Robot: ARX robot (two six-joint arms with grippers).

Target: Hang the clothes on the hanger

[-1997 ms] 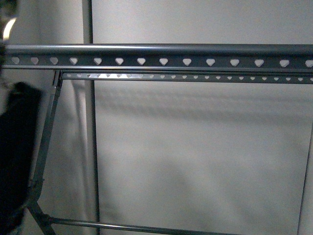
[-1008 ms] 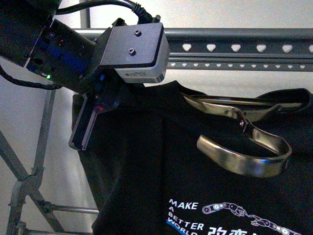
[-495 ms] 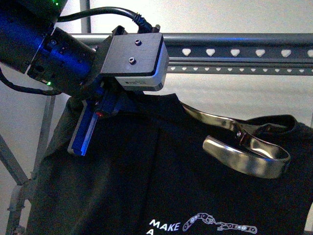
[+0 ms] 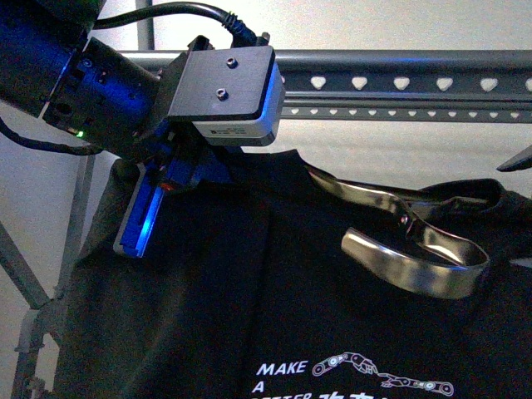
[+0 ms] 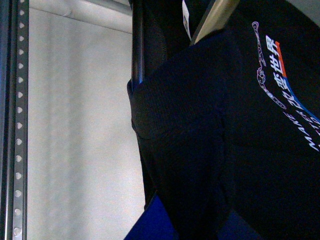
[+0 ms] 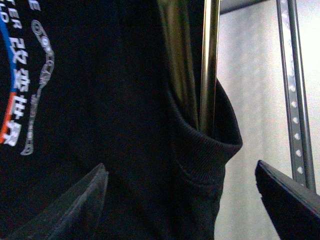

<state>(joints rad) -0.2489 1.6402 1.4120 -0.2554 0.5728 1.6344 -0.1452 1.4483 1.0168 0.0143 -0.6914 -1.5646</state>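
Observation:
The black T-shirt [image 4: 274,299] with white "MAKE A" print and a chain graphic hangs in front of the grey rack, just below its heart-punched rail [image 4: 399,81]. A shiny curved coat hanger [image 4: 416,258] sits in its neck. My left gripper [image 4: 179,179] is shut on the shirt's left shoulder; in the left wrist view the gripper [image 5: 192,227] has cloth [image 5: 240,150] between its blue tips. My right gripper [image 6: 180,200] is open, its jaws either side of the shirt's other shoulder [image 6: 100,100]. Only a dark tip [image 4: 515,160] of it shows in the front view.
A second punched rail [image 4: 416,112] runs behind the first. Slanted rack legs [image 4: 25,283] stand at the lower left. A pale wall is behind. The rail also shows in the left wrist view [image 5: 15,120] and right wrist view [image 6: 292,90].
The left arm has carried the shirt in from the left, in front of the rack. In the last half second the shirt rose a little and the right gripper's tip appeared at the right edge.

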